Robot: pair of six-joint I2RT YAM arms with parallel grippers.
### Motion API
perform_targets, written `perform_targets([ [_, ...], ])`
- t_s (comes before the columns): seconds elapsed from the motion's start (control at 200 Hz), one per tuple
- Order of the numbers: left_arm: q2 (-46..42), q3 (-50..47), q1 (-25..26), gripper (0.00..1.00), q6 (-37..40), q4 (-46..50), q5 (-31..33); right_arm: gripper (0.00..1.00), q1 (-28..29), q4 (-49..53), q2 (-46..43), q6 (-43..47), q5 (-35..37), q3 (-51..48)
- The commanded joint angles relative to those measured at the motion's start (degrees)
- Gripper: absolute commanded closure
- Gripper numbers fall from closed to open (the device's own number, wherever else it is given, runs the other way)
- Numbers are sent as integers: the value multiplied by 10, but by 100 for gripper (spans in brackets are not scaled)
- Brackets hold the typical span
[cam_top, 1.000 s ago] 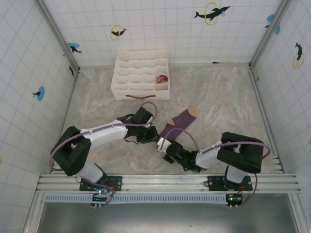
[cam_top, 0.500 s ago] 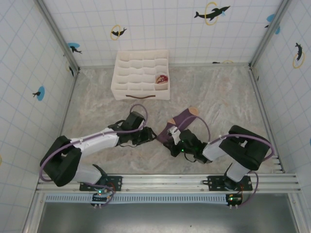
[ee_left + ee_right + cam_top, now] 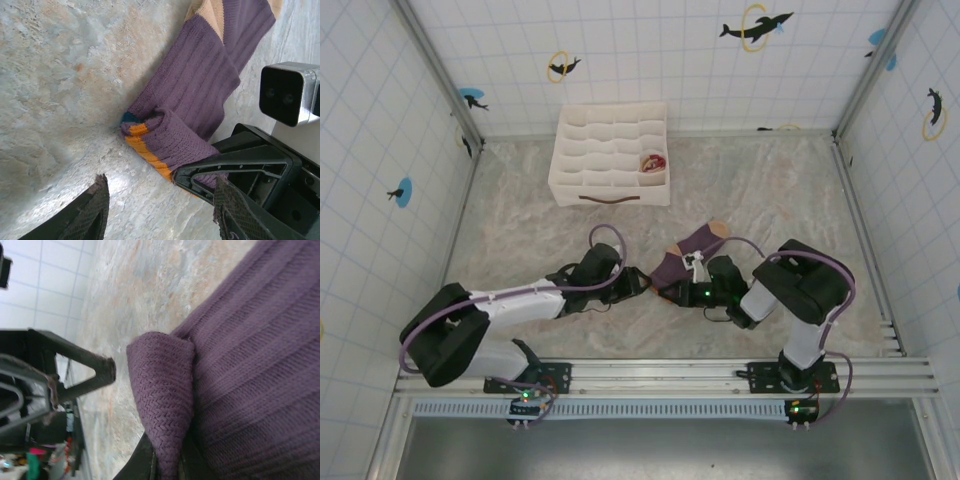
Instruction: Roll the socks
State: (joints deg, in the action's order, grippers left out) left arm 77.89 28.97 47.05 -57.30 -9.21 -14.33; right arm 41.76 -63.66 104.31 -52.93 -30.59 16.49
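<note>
Stage: early | purple sock [image 3: 200,85] on surface, cuff folded once | right hand [image 3: 167,462] pinching fold | left hand [image 3: 162,212] wide, empty, beside cuff | rolling toward toe remains | red-and-white sock [image 3: 653,162] looks bundled in organiser box [image 3: 610,192]

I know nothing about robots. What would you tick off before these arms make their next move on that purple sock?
1. Grip of the right gripper on the purple sock: ok, shut on its folded-over cuff.
2. State of the left gripper: ok, open and empty, right beside the cuff.
3. Roll begun: ok, one fold made; the rest lies flat on the table.
4. Path to the tan toe: ok, nothing lies on it.
5. Grip firm enough to go on rolling: cannot tell.
6. Distance from the organiser box: ok, well apart from both arms.
</note>
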Motion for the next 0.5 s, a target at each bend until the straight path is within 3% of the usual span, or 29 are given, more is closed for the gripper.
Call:
perform_targets([
  [0.0,21,-4,8,43,-25,-37,17,100,-4,75,43,-97,-13,-31],
  [0.235,57,4,12,43,-52,-68,36,100,-11,111,43,-127,-5,-28],
  [0.495,111,17,27,56,-79,-102,29,100,-23,136,45,-139,-6,-22],
])
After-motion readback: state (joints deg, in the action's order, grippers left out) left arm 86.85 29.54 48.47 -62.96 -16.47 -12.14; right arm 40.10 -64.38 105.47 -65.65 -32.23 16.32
